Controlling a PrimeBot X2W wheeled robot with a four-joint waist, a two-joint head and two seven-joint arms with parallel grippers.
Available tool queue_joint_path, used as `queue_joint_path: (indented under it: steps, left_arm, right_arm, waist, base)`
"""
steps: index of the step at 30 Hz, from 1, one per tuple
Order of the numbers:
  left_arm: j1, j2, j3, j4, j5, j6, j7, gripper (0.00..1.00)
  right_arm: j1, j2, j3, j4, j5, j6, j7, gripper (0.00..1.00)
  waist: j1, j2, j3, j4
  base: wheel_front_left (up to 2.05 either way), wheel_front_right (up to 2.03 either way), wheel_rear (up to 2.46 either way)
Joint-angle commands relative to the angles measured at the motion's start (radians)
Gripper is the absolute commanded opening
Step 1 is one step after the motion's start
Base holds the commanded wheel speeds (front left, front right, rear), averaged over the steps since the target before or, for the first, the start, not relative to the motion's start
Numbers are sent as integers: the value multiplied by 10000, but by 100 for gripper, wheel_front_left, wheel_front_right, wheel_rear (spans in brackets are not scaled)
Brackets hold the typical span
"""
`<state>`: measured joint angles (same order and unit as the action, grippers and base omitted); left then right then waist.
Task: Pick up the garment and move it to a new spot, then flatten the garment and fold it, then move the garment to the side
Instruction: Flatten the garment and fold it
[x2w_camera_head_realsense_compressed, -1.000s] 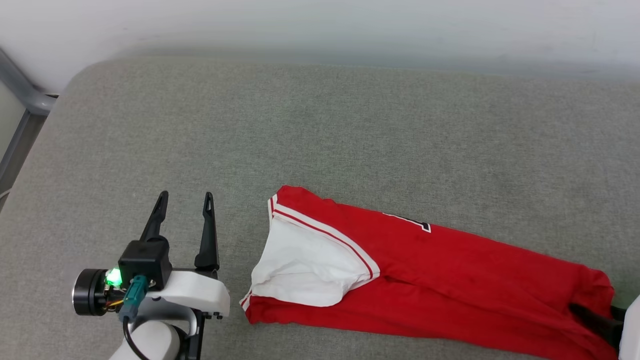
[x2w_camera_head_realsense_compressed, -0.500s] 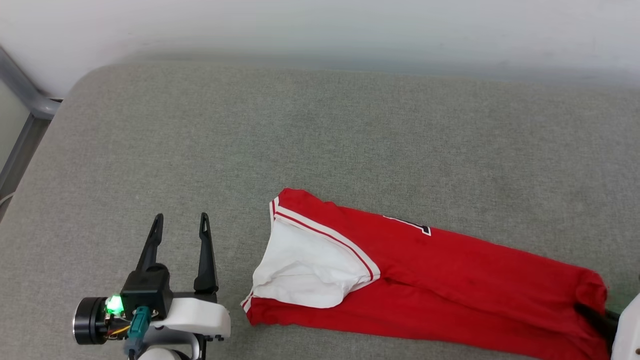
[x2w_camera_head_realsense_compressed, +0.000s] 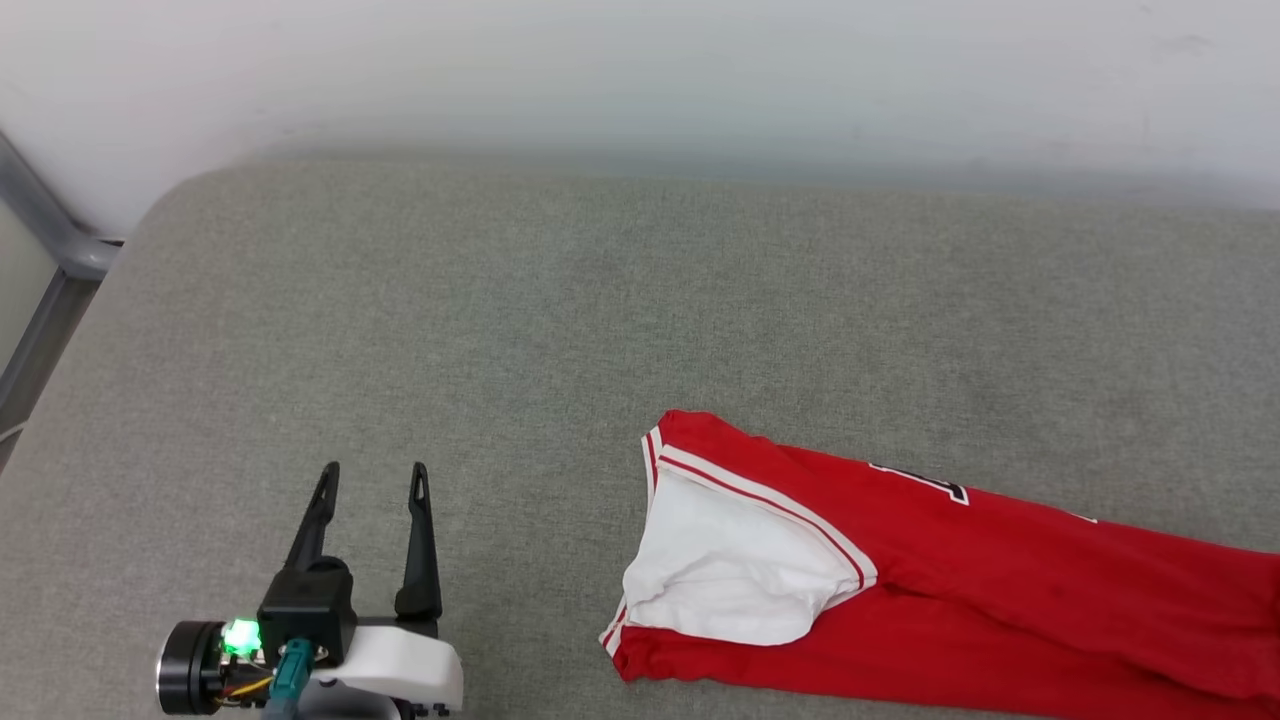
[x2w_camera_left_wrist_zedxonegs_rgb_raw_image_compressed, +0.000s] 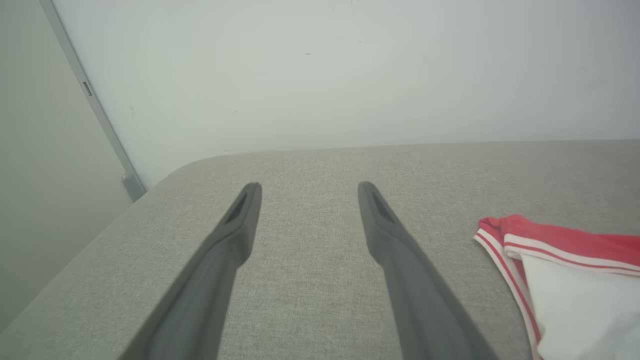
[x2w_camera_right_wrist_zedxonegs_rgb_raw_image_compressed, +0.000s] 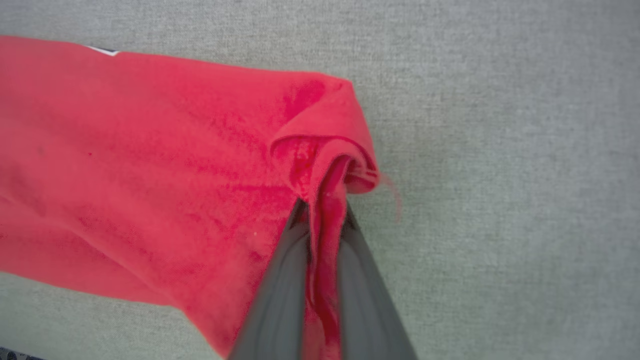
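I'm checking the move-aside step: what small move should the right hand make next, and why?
Probably slide the right hand a little to the robot's right, dragging the garment along the grey cushion. It is shut on a pinch of fabric at one end, the garment lies folded in a long strip, and the open left hand is apart from it.

L gripper (x2w_camera_left_wrist_zedxonegs_rgb_raw_image_compressed: 305, 192) agape, garment (x2w_camera_left_wrist_zedxonegs_rgb_raw_image_compressed: 565, 270) beside.

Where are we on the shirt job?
Done: the garment lies folded into a long strip on the grey cushion. In hand: the right tool is shut on its red end; the left tool is open, apart. Left: likely only setting it aside and releasing.
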<state>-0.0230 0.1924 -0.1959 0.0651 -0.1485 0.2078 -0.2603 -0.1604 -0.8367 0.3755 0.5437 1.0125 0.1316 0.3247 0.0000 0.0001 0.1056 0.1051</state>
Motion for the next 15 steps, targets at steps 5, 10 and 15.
queue_joint_path:
  steps: [5, 10, 15]
  left_arm:
    - [390, -167, 200, 127, 299, -270, -68, 100]
    - [581, -291, 329, 203, 460, -399, -68, 100]
    - [633, -403, 393, 227, 600, -524, -68, 100]
  right_arm:
    - [286, -321, 8, -523, 389, -19, 59, 0]
    - [879, -385, -317, -1810, 1053, -15, 85, 0]
    - [1273, -193, -550, -3414, 1333, -15, 382, 0]
  waist:
    - [0, -1, -321, -111]
    - [0, -1, -497, -208]
    - [0, -1, -515, -262]
  base:
    - [0, 0, 0]
    - [0, 0, 0]
    - [0, 0, 0]
